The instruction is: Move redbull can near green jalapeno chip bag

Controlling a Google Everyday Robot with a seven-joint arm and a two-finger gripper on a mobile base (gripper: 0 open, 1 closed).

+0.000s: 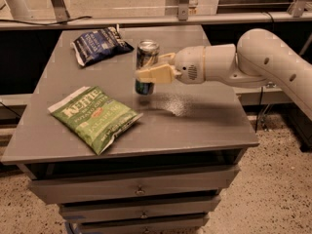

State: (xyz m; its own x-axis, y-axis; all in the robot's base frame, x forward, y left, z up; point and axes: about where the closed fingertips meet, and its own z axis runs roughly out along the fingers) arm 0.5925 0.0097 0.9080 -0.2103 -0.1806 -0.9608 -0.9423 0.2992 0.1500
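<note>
The redbull can (146, 54) is upright, held just above the grey table top (195, 121) near its middle. My gripper (152, 68) reaches in from the right on a white arm and is shut on the can, with its tan fingers (156, 74) across the can's middle. The green jalapeno chip bag (95, 116) lies flat at the table's front left, a short way left and forward of the can.
A dark blue chip bag (99, 44) lies at the table's back left. Drawers (139, 189) sit below the table's front edge. A rail and metal posts (183, 4) run behind the table.
</note>
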